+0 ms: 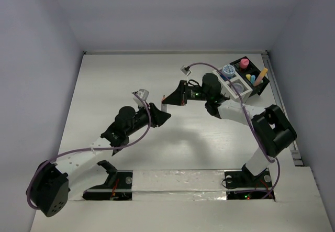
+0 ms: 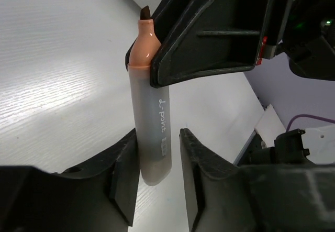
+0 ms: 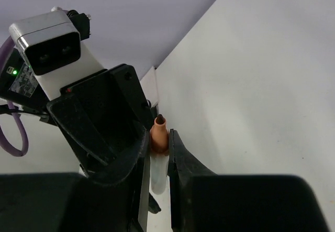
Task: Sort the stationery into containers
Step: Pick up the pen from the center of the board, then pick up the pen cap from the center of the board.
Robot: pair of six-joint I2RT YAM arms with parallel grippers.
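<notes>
An uncapped marker, pale body with an orange neck and dark tip, hangs in the air between my two grippers. My right gripper is shut on its orange neck. My left gripper is open around the marker's rear end: one finger touches the barrel, and a gap shows on the other side. In the top view both grippers meet above mid-table, left, right. The containers, a white and black organizer, stand at the far right.
The organizer holds a blue jar, a pink jar, a greyish jar, an orange pen and small yellow and blue pieces. A purple cable arcs over the right arm. Grey walls enclose the table.
</notes>
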